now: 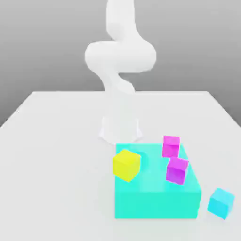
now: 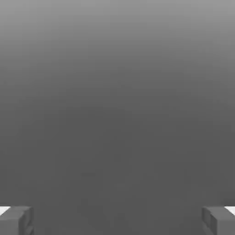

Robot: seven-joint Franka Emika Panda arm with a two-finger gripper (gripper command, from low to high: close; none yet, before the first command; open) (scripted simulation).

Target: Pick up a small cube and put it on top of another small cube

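The small cube (image 1: 221, 203), plain sky-blue, rests on the white table beside the near corner of a large turquoise block (image 1: 157, 200), on the exterior view's right. Two magenta cubes stand on top of that block, one (image 1: 171, 146) at its far edge and one (image 1: 177, 170) nearer. My gripper (image 2: 117, 221) is open: in the hand view its two grey fingertips (image 2: 16, 221) sit far apart with nothing between them, facing a plain grey background. The white arm (image 1: 120, 56) curls upward well behind the cubes.
A yellow cube (image 1: 126, 164) sits at the turquoise block's edge on the exterior view's left. The arm's base (image 1: 120, 129) stands on the table (image 1: 52, 155) just behind the block. The table spreads wide to the exterior view's left.
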